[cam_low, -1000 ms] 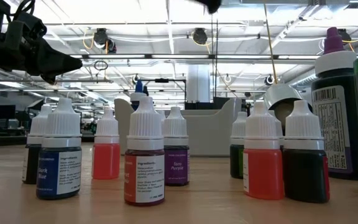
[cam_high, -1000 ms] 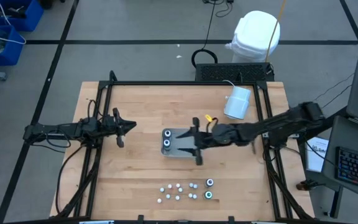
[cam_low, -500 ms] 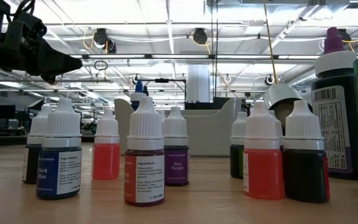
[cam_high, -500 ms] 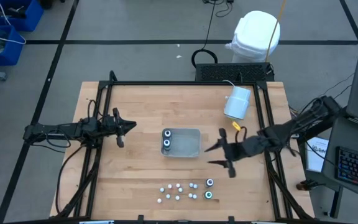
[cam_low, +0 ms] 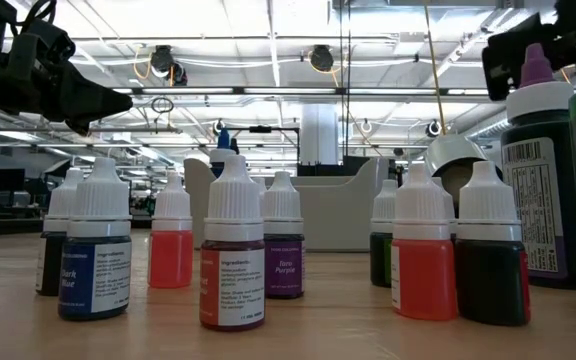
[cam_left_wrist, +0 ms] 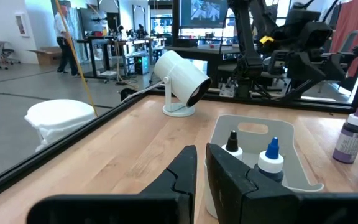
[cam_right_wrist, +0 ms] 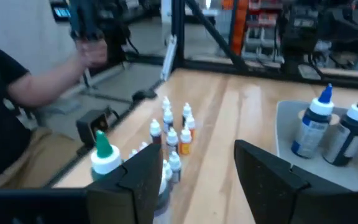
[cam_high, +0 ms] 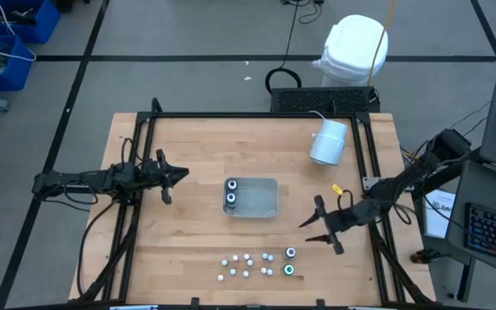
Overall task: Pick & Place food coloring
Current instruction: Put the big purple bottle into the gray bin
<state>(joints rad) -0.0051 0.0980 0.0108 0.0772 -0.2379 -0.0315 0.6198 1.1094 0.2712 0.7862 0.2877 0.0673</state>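
The right gripper, jaws wide and empty, hangs between the grey tray and the food coloring bottles clustered near the table's front edge. Descending into that tight cluster could topple neighbouring bottles. The tray holds two larger bottles. The left gripper waits, jaws narrow

Pale wooden table — smooth, matt, grey plastic tray, glossy plastic bottles — white caps

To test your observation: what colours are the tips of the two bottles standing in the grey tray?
One bottle has a blue tip, the other a black one; the left wrist view shows it best.
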